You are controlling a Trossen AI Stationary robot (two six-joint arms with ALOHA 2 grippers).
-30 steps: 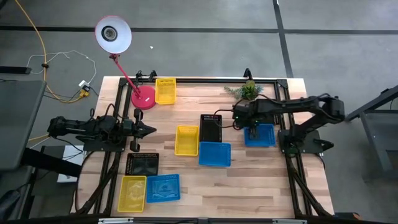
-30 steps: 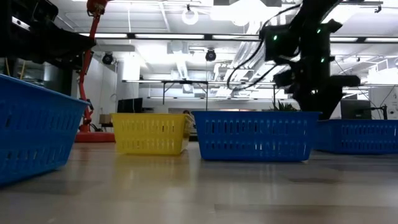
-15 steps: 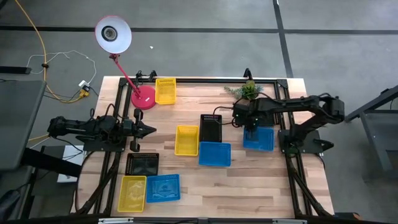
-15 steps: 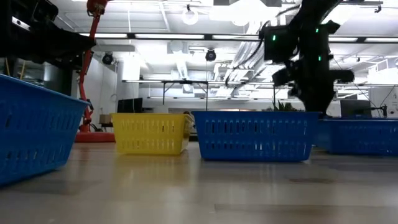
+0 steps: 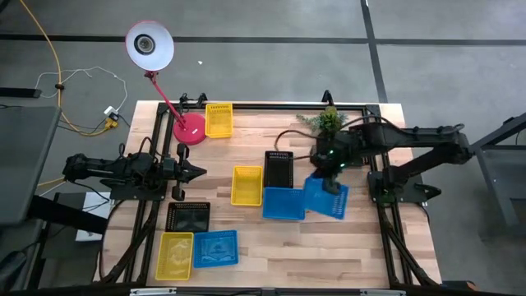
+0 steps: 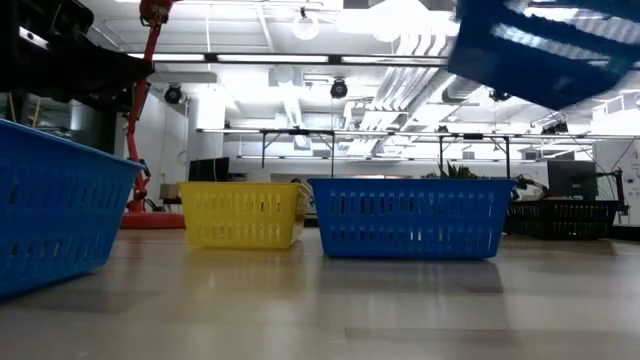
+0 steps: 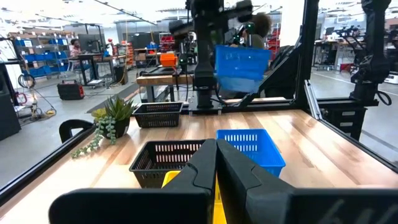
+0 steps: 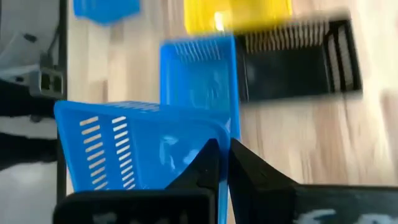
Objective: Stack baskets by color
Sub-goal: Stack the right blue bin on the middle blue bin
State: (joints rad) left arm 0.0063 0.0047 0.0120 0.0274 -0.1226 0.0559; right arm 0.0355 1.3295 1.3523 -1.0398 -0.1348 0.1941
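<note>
The right gripper (image 5: 332,182) is clamped shut on the rim of a blue basket (image 5: 327,198), which hangs tilted in the air above the middle of the table (image 5: 362,255), toward its right edge; the low view shows it well clear of the wood. Just beside it, resting flat, sits a second blue basket (image 5: 283,204), the likely target for the stack, with a yellow basket (image 5: 246,185) touching its left side and a black basket (image 5: 279,168) behind it. A third blue one (image 5: 216,248) lies near the front left corner next to another yellow (image 5: 175,255) and another black basket (image 5: 188,217); one more yellow basket (image 5: 219,119) sits by the red lamp base (image 5: 189,129) at the back edge. The left gripper (image 5: 197,172) waits closed and empty at the left edge. The grip is only on one thin wall, so the tilted basket may swing or slip free; if it comes down skewed, a corner could catch the resting basket's rim and shove it into the yellow neighbour instead of nesting
</note>
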